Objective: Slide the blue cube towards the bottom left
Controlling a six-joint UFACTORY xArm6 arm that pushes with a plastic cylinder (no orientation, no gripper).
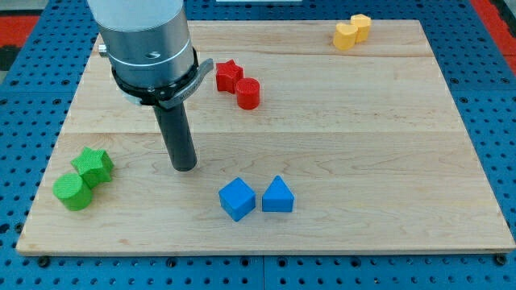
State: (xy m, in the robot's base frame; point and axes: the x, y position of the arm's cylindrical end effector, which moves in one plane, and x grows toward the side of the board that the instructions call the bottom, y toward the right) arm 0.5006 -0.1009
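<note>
Eight blocks on the board. Far left of my tip point(185, 167): green cylinder point(72, 192) touching green star point(93, 165). No fingers here, just a rod, tip touching nothing. Blue cube point(237, 199) sits down-right of it, near, with a blue triangular block point(277, 196) just beside. Red star point(228, 76), red cylinder point(248, 93) up-right; yellow pair point(352, 31) way off.

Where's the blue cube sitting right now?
The blue cube sits near the view's bottom centre of the wooden board, touching or nearly touching the blue triangular block on its right; my tip is up-left of it.
</note>
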